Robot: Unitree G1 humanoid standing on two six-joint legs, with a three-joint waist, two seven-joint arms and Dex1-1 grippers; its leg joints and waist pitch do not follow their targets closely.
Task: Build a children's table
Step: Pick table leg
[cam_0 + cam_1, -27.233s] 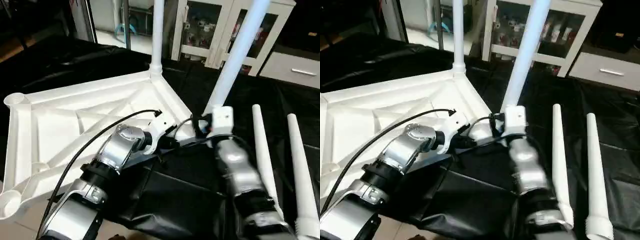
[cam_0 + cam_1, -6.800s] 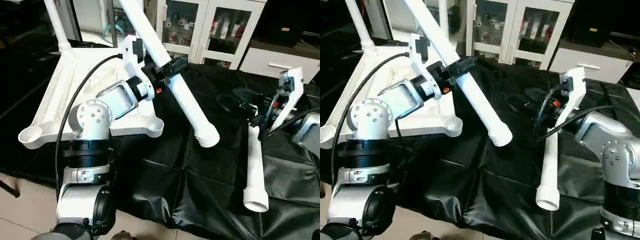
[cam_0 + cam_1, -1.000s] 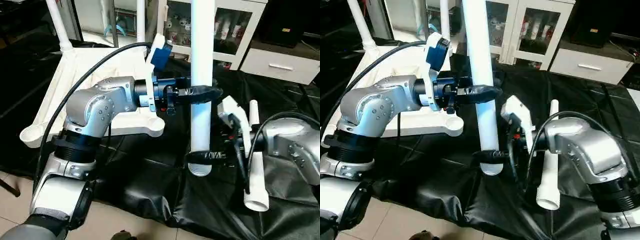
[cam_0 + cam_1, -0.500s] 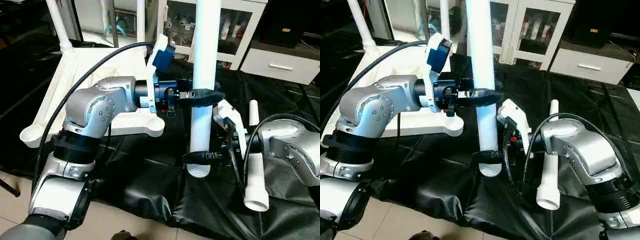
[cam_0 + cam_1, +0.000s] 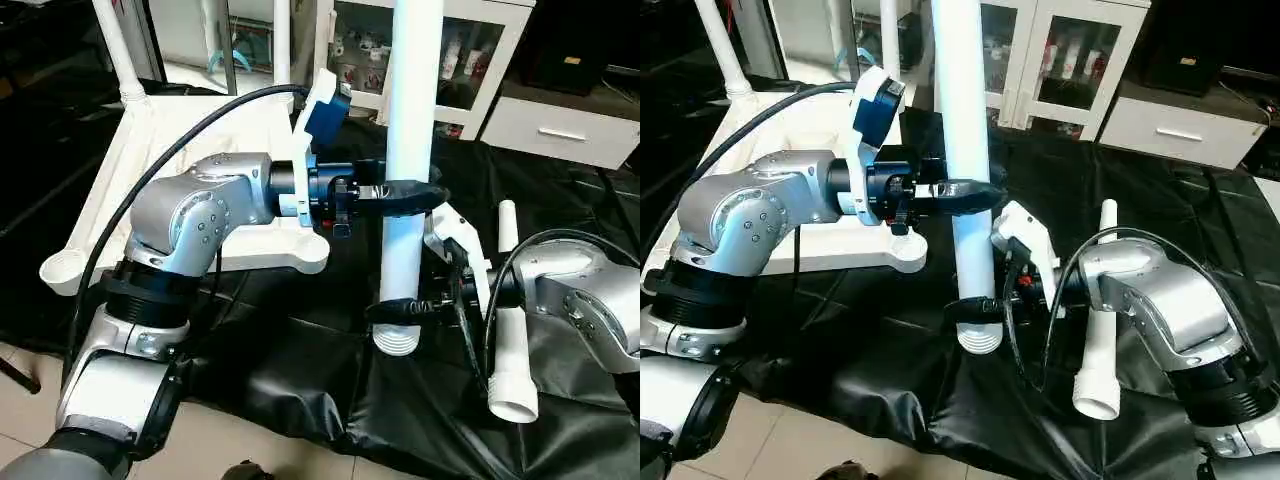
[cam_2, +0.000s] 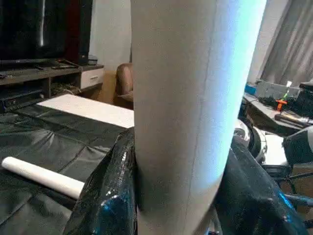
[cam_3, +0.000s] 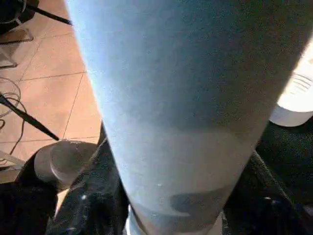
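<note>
Upright leg (image 5: 412,120), top cut off; both pincers seemingly gripping.

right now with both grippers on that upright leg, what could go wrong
The left gripper clamps the upright leg mid-shaft while the right gripper grips just above its ribbed end: if the two pull apart, the leg could twist or slip. That end hangs over the black cover, well off the table top, so swinging it across might hit the top's corner socket or the loose leg.

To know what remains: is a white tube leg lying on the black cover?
Yes, one white tube leg lies flat on the black cover, beside the right arm.
</note>
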